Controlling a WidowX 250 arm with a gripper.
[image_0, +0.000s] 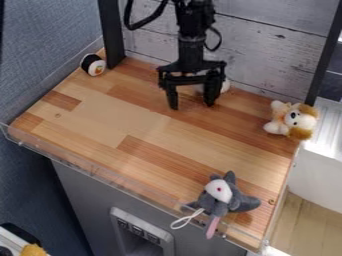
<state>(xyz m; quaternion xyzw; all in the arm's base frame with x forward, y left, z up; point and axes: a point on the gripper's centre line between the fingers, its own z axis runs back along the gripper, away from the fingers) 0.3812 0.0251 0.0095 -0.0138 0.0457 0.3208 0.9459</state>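
The black gripper hangs over the back middle of the wooden surface, its two fingers spread apart with nothing held between them. Just behind its right finger, a small whitish thing is partly hidden. A grey plush toy with a white face, a pink tail and a white string loop lies at the front right edge. On the right edge farther back rests a white and brown plush dog. At the back left corner is a black and white sushi-like toy.
The wooden table has a low clear rim along its front. Black upright posts stand at the back left and back right, before a grey plank wall. A blue-grey wall is at the left.
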